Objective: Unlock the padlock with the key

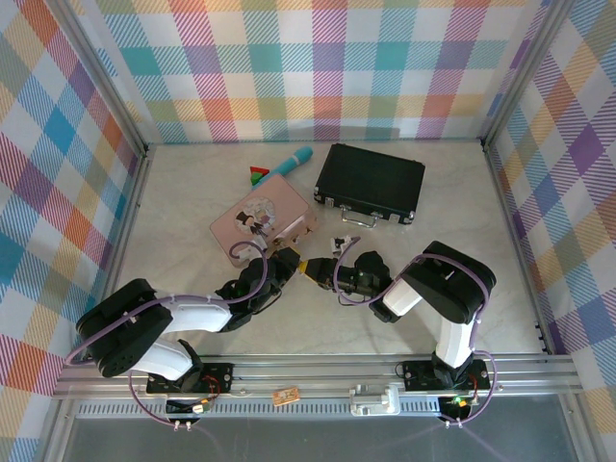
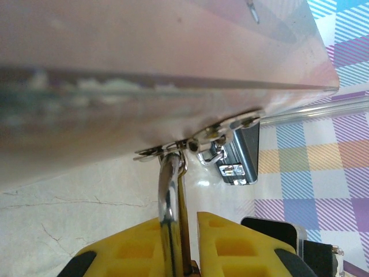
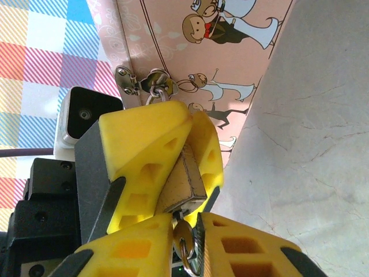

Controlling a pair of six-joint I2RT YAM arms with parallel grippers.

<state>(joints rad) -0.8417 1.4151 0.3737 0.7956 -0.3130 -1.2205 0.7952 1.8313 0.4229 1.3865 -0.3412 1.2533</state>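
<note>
Clamping padlock (image 3: 183, 180) with left hand (image 2: 180, 228) to steady it; seemingly pinching key (image 3: 185, 247) with right hand (image 3: 185, 224) at 6 o'clock, for turning.

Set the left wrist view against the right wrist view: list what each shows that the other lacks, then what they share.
Left wrist: the silver shackle edge-on, rising from between the yellow fingers of the left gripper to the silver hasp; a dark box with a silver fitting beyond.
Right wrist: the small brass padlock body clamped in those fingers, the thin grey metal key at its bottom, held by the right gripper; the cartoon figures on the tin's front.
Both: the pink tin, its hasp, the marble table.
</note>
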